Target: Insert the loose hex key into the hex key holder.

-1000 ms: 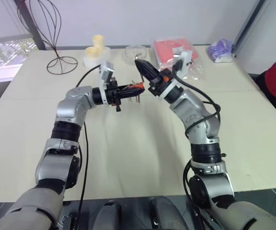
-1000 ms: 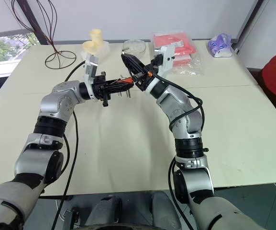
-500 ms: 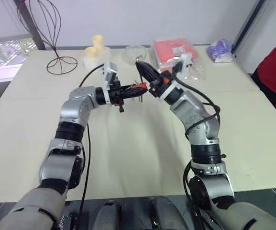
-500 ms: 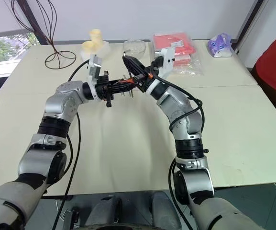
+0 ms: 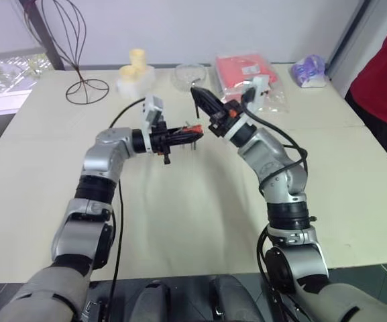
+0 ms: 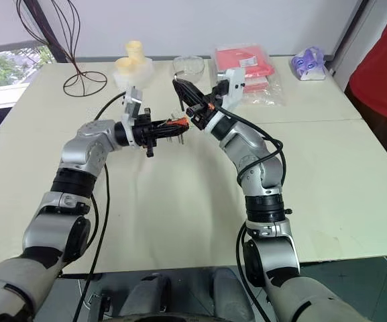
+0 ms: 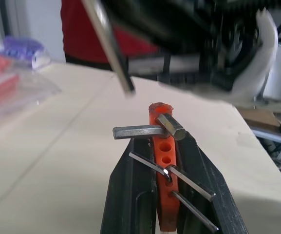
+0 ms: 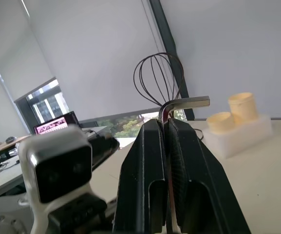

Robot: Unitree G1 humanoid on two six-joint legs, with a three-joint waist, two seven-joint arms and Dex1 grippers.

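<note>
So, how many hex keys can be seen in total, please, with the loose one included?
6. One loose hex key is clamped in the right gripper. Five sit in the hex key holder held by the left gripper: two thick at its tip, three thinner below. More may be hidden.

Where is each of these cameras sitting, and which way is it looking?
Head views, left and right eye: on the head, looking forward and down over both arms and the table.
Left wrist view: on the left wrist, looking along its hand, shut on the red holder, with the loose key above.
Right wrist view: on the right wrist, looking along its hand, shut on that key.
Shared: the key shows in both wrist views; the holder also in the head views.
</note>
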